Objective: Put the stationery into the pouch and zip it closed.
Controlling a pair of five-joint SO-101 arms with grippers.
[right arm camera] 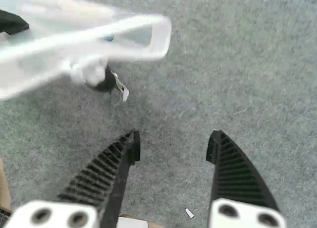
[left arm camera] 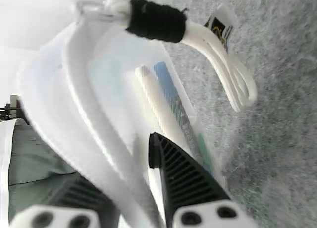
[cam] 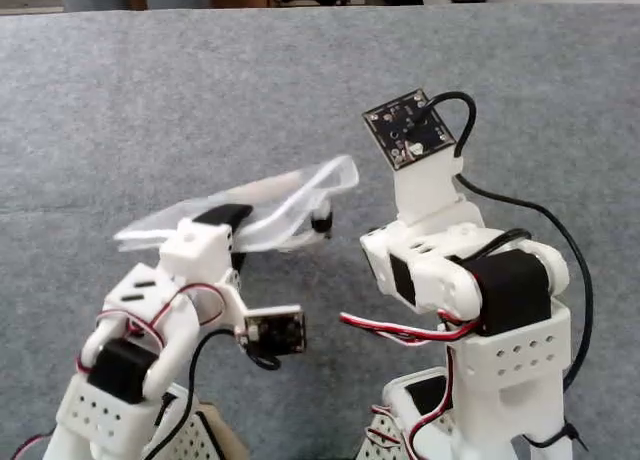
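Clear pouch (cam: 262, 212) held off the grey table (cam: 500, 70), left of centre and about midway between the far and near edges. The left gripper (left arm camera: 119, 161) is clamped on the pouch's white rim, one ribbed black finger (left arm camera: 183, 178) lying against the clear wall and the other on the far side of the rim. Through the wall the stationery (left arm camera: 166, 101) is seen inside the pouch: a white pen beside a blue one, with a green item (left arm camera: 205, 148) next to them. At the pouch's end sit a black pull (left arm camera: 156, 21), a white cord loop (left arm camera: 233, 74) and a small tag (left arm camera: 220, 25). Whether the zip is drawn shut cannot be told. The right gripper (right arm camera: 174, 139) hangs over bare table nearer the near edge, its jaws half open, holding and touching nothing; the pouch lies just beyond its fingertips.
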